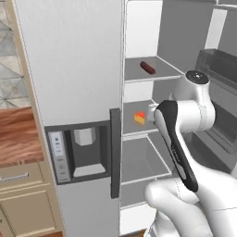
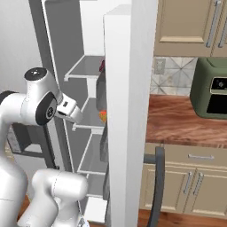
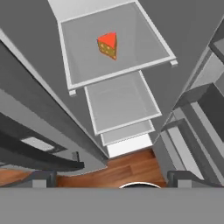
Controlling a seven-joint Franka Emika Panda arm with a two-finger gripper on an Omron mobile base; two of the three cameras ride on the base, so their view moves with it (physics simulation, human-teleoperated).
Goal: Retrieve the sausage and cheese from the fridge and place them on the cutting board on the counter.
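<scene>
Fridge (image 1: 74, 69) is seen with its right compartment open. Sausage (image 1: 147, 67) is lying flat on the upper shelf, long axis diagonal; cheese (image 3: 107, 45) is resting on the shelf below, rind edge up in hand view. Tool (image 3: 112, 181) is held spread wide in front of the cheese, gripping nothing.

The arm (image 1: 194, 111) consists of glossy white rounded segments joined by dark joints. One link carries a long black panel (image 1: 178, 148) along its side, edged by a thin white outline and tapering to a rounded tip at each end. The upper joint ends in a flat circular white cap (image 1: 197, 77) with a dark disc and small light marks at its centre. In the right base view, another joint shows a round dark grey face (image 2: 45, 108) ringed in black. The wrist section (image 2: 68, 110) is a white block with small dark rectangular insets. The lower segments are bulbous, smooth and unmarked.
</scene>
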